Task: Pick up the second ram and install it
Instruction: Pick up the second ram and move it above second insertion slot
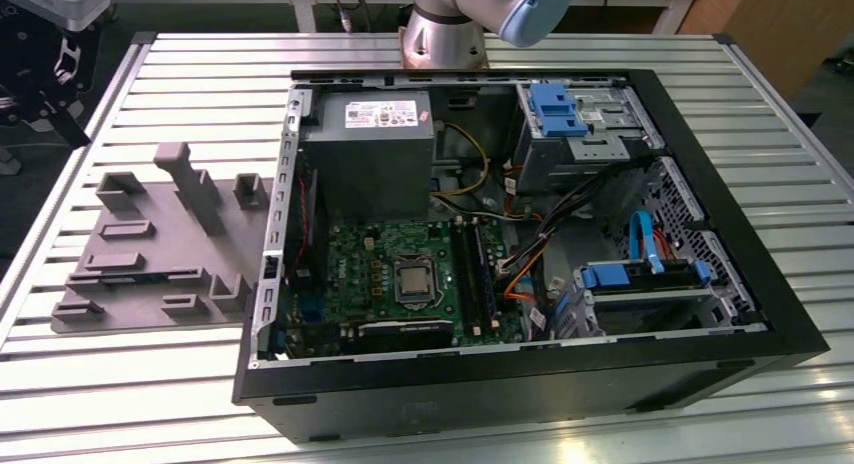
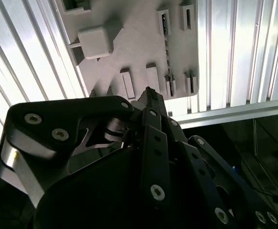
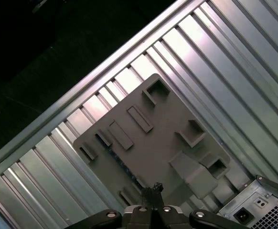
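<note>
Arm base (image 1: 447,39) stands at the far edge of your surface (image 1: 200,74), behind the open computer case (image 1: 534,384). Your end effector (image 3: 153,187) hangs over the grey holder (image 3: 163,133) with its dark fingertips pressed together and nothing between them. The holder is matte moulded plastic with rectangular pockets and upright posts. You'll find the second ram (image 2: 167,57) standing on edge in one of its narrow slots, a thin strip apart from the fingertips. The surface is shiny ribbed aluminium slats. The case is black, with a green motherboard (image 1: 387,274) inside.
</note>
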Controlling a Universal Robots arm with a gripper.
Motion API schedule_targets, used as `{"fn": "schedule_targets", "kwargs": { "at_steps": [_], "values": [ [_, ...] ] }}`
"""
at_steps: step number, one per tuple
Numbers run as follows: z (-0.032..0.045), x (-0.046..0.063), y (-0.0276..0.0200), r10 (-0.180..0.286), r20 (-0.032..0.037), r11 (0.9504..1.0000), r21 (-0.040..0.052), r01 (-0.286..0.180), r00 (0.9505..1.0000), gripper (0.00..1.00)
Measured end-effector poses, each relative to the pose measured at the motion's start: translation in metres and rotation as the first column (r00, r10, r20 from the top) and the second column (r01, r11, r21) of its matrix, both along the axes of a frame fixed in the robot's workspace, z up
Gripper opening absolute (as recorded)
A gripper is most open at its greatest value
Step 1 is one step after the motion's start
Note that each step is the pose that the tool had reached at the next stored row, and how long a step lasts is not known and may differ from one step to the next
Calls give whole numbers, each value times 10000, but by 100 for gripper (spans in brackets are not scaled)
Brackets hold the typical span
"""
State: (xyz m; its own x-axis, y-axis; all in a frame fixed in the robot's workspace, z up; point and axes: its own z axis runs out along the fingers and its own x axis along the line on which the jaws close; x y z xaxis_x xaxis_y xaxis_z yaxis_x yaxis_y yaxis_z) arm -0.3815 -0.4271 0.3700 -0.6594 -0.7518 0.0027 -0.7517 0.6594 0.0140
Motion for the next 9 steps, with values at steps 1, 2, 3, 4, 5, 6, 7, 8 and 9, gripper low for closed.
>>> {"fn": "schedule_targets", "kwargs": {
  "at_steps": [1, 2, 3, 4, 5, 6, 7, 8, 9],
  "values": [
    [0, 0, 0, 12, 0, 10000, 0, -12, 10000, 11],
    [0, 0, 0, 51, 0, 10000, 0, -51, 10000, 11],
    [0, 0, 0, 129, 0, 9999, 0, -129, 9999, 11],
    [0, 0, 0, 248, 0, 9997, 0, -248, 9997, 11],
    [0, 0, 0, 387, 0, 9993, 0, -387, 9993, 11],
    [-1, 0, 0, 545, 1, 9985, 0, -545, 9985, 11],
    [-1, 0, 0, 718, 0, 9974, 0, -718, 9974, 11],
    [-1, 0, 0, 886, 0, 9961, 0, -886, 9961, 11],
    [-1, 0, 0, 1053, 0, 9944, 0, -1053, 9944, 11]
  ]
}}
